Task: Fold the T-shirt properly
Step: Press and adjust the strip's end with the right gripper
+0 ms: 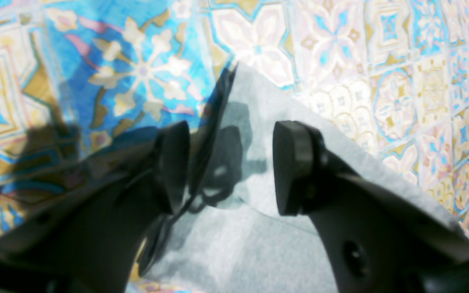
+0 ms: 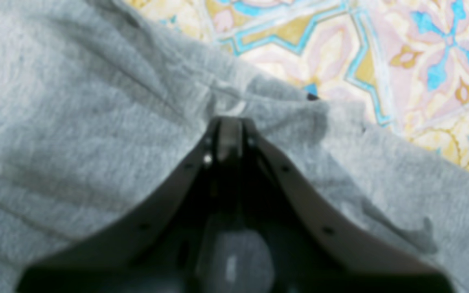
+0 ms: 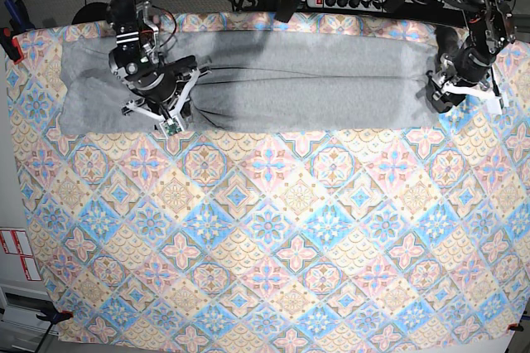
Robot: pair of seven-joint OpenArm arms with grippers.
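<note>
We pinch the T-shirt near its 9 o'clock end with the right gripper; the left gripper is half open at 3 o'clock, ready for its end.

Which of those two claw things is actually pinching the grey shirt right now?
The right gripper, at the base view's left: its jaws are shut on a bunched fold of the T-shirt. The left gripper stands half open over the shirt's corner.

A colourful tiled-pattern tablecloth covers the table; a power strip and cables lie behind.
</note>
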